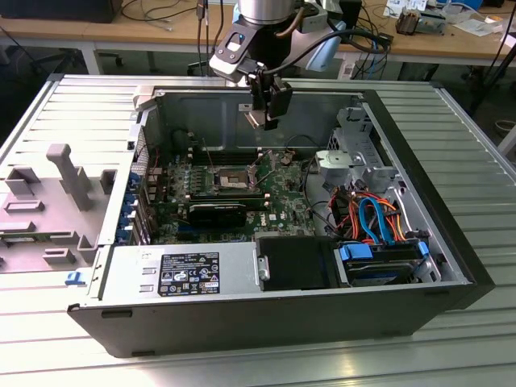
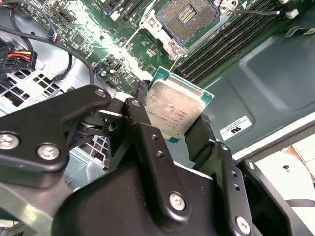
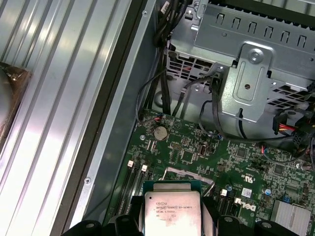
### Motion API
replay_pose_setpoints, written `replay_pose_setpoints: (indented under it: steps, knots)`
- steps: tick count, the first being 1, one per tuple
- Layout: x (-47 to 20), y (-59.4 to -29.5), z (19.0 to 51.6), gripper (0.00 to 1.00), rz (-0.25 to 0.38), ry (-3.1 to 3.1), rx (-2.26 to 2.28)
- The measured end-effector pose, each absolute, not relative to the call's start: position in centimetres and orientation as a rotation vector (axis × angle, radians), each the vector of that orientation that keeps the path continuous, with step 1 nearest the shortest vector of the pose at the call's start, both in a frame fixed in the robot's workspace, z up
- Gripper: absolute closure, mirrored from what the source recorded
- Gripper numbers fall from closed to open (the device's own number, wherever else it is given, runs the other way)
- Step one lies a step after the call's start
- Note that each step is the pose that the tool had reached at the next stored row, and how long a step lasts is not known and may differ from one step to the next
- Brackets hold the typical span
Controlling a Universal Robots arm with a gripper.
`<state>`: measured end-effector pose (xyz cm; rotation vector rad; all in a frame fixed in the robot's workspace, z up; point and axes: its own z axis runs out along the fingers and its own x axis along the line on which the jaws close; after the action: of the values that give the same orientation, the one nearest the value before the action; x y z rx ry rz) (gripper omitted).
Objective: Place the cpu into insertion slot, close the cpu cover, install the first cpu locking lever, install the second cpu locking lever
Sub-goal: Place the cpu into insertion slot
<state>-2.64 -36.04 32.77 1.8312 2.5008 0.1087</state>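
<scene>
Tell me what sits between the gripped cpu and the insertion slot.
In the second wrist view, the slot's silver rim and black memory slot ends lie between the cpu and the insertion slot.

The arm point(image 1: 262, 10) is a shiny silver-grey tube up top, then there's a rounded grey joint point(image 1: 230, 50) with a bluish cap on the end. A thick black cable point(image 1: 355, 36) curves off it toward the exterior view's right. The gripper point(image 1: 264, 113) is all black and looks pretty boxy in the exterior view. In the second wrist view it's chunky matte black links point(image 2: 44, 123) with rounded edges, pinned together at pivots. The fingers point(image 2: 142, 123) are flat black bars with small holes running down them. Round silver screws point(image 2: 177, 201) are sunk into the black parts, several of them.
</scene>
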Motion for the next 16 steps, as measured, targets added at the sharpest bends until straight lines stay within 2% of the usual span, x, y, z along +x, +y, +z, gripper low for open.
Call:
replay_pose_setpoints:
  steps: [16]
  knots:
    - [-2.64, -36.04, 32.76, 0.45, 0.108, 2.49, 1.844]
